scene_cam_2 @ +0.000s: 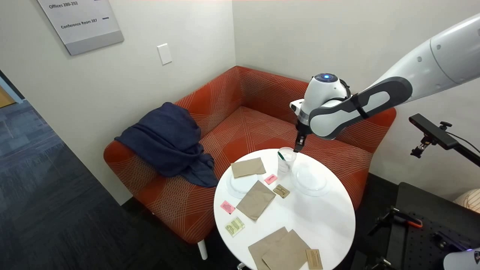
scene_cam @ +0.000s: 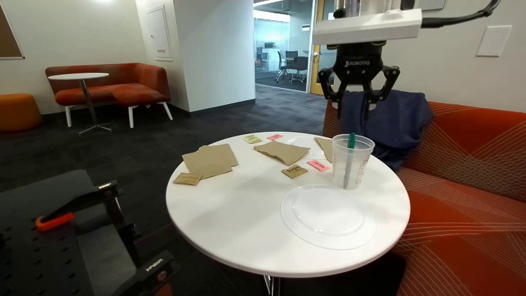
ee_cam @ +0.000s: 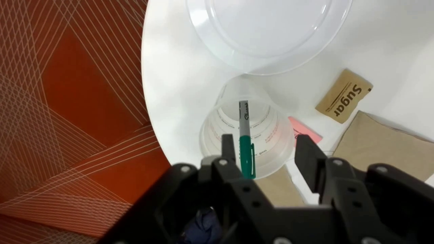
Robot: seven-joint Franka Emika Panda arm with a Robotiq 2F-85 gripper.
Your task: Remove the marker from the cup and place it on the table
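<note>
The marker (scene_cam: 351, 142) stands inside the clear cup (scene_cam: 361, 162), leaning slightly, with its green cap at the rim. It also shows in an exterior view (scene_cam_2: 281, 156). In the wrist view the marker (ee_cam: 246, 154) has a grey barrel pointing down into the cup (ee_cam: 276, 142) and its green cap towards me. The cup stands upright on the white round table (scene_cam: 230, 213). My gripper (scene_cam: 352, 112) is open and empty, pointing down above the cup. In the wrist view the marker's cap appears between the gripper's fingers (ee_cam: 266, 145), nearer the left finger, with no visible contact.
A clear round plate (scene_cam: 328, 216) lies beside the cup. A Sugar packet (ee_cam: 344, 96), a pink packet (scene_cam: 318, 165) and brown napkins (scene_cam: 283, 152) lie nearby. A red sofa (scene_cam_2: 262, 127) with a navy cloth (scene_cam_2: 168, 138) stands along the table's edge.
</note>
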